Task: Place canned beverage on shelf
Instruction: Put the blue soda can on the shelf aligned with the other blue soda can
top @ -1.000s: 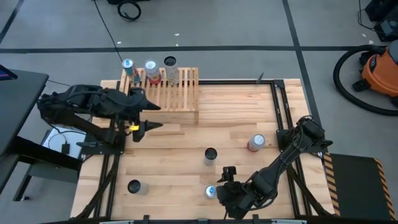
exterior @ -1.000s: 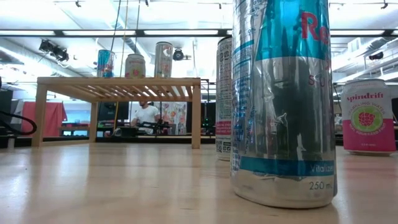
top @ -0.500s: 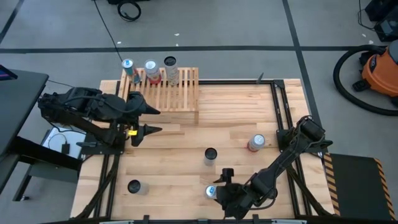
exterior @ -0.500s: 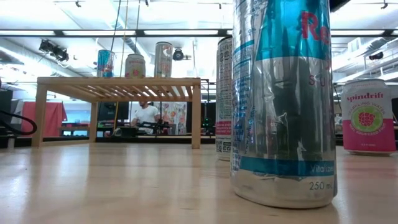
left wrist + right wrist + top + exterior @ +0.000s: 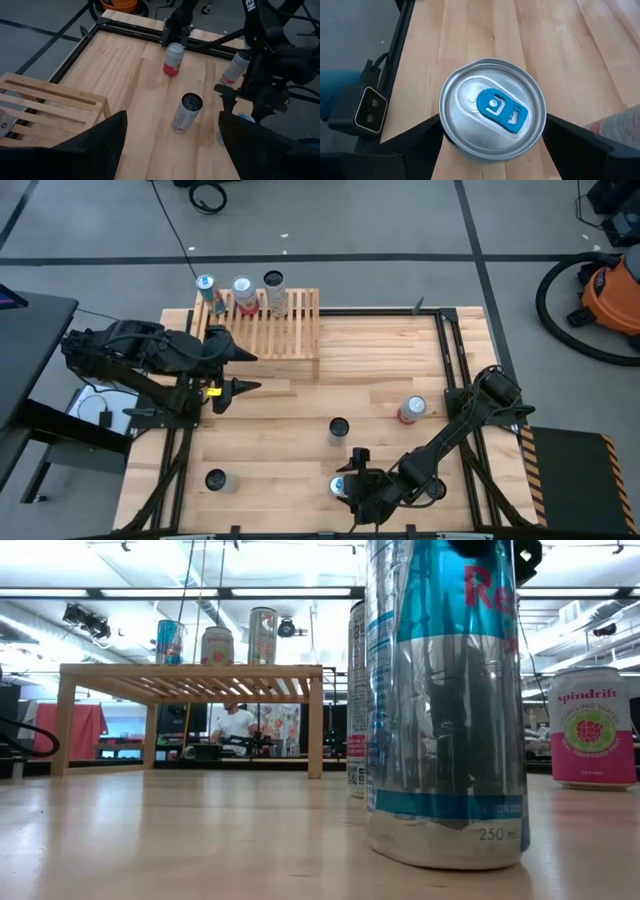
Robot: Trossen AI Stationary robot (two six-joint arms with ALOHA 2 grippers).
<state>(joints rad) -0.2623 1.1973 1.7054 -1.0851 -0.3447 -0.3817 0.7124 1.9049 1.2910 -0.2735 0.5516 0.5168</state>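
Observation:
A blue-and-silver can (image 5: 491, 108) stands near the table's near edge; it also shows in the high view (image 5: 340, 485) and large in the low view (image 5: 445, 700). My right gripper (image 5: 492, 137) is above it, with one finger on each side of its top. The light-wood shelf (image 5: 265, 325) stands on its legs at the far left and carries three cans (image 5: 243, 290) along its far edge. My left gripper (image 5: 240, 370) is open and empty, in front of the shelf's near left corner. My right gripper is open around the can's top, not yet gripping it. The fingers come from the right, slanting down. The can stands on its base on the table, about upright.
A dark-topped can (image 5: 339, 428) stands mid-table. A pink can (image 5: 412, 410) stands to its right. Another can (image 5: 216, 479) stands near the near left corner. A black frame (image 5: 445, 360) runs along the table's edges. A person (image 5: 237, 723) shows far behind the shelf.
My right gripper has moved toward the table's left edge and down over the blue-and-silver can. Its dark fingers now show at the can's top in the low view. The can has slid a little toward the table's left edge.

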